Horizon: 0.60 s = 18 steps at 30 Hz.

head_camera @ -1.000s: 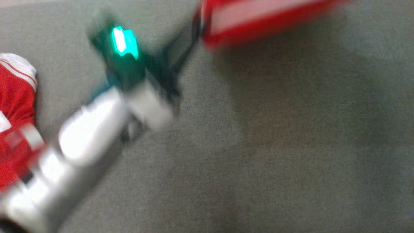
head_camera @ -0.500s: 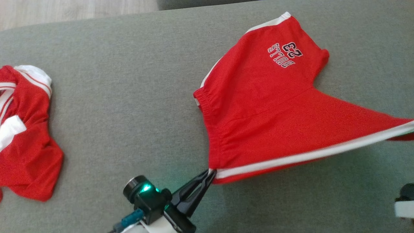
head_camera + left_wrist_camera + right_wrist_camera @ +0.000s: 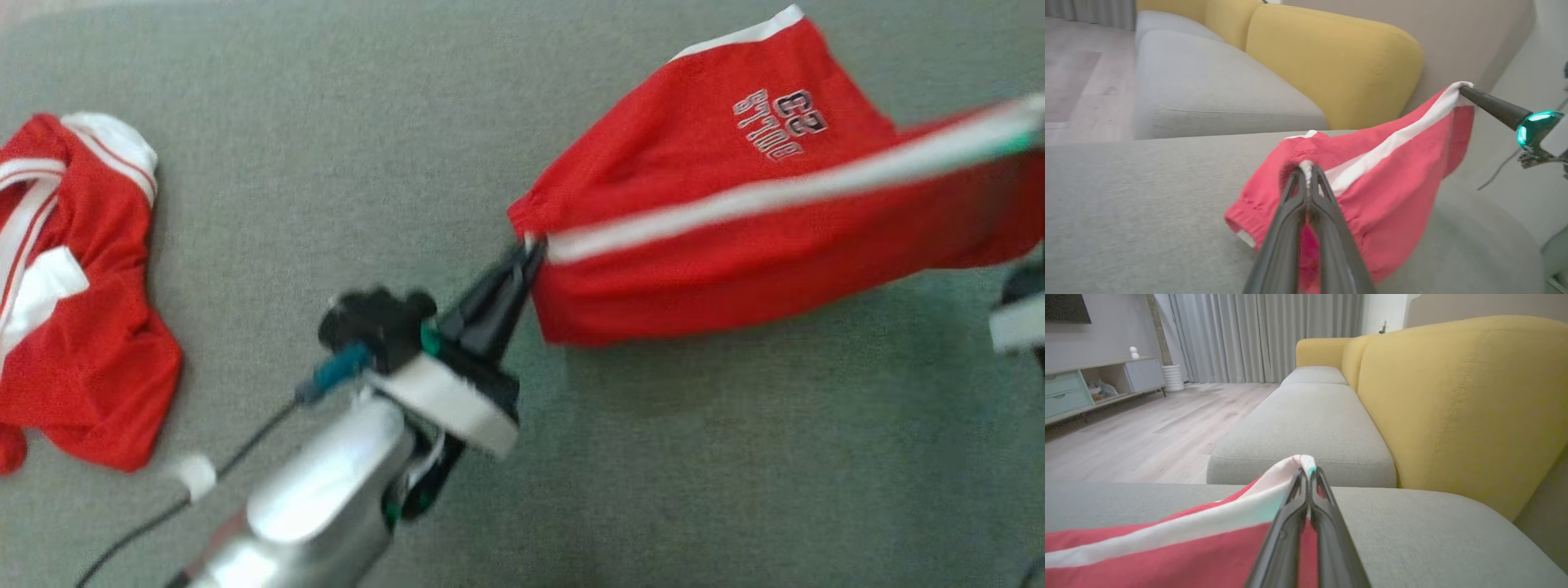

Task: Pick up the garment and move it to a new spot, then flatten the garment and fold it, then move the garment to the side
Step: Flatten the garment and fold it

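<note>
A grey sofa cushion [image 3: 326,122] spreads beneath. The red garment [image 3: 694,163] stretches across the upper right of the head view. At centre frame, the left gripper [image 3: 529,249] has its jaws clamped together on the garment's white-striped corner. The right gripper [image 3: 1306,471] has its jaws pinched on the stripe's far end, at the right edge.

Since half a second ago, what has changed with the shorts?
The left gripper and right gripper, both still shut on the white-striped edge, carried it down and toward the far side. The other red garment stayed put.
</note>
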Motion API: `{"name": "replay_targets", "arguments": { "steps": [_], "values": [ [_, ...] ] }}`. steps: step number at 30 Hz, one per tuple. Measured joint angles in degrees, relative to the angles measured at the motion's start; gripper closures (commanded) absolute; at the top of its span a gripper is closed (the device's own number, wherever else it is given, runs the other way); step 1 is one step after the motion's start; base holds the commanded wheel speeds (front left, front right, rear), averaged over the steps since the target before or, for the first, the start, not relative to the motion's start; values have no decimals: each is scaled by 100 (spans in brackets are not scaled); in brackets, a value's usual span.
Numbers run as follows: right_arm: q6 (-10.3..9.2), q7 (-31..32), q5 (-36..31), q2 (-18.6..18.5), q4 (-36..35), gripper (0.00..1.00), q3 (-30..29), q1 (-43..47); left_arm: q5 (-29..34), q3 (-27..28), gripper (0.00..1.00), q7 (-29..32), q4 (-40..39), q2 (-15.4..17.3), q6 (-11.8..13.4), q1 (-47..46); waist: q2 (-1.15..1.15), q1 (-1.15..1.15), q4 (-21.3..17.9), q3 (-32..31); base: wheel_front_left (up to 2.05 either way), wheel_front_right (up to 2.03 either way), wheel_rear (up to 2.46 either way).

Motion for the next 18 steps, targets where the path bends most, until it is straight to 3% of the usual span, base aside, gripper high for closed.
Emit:
{"name": "replay_targets", "arguments": {
  "steps": [9,14,18],
  "values": [
    [0,218,-289,-407,2104,100,933,-2208,-270,342,100,261,1138,-485,-10,-1083,0,1,262,509,0,0,0],
    [0,208,-435,-454,3095,100,1329,-3080,-430,396,100,285,1601,-717,-347,-1460,0,1,391,757,0,0,0],
    [0,81,-516,-469,3806,100,1644,-3637,-448,377,100,247,1997,-829,-463,-1769,0,1,478,937,0,0,0]
  ]
}}
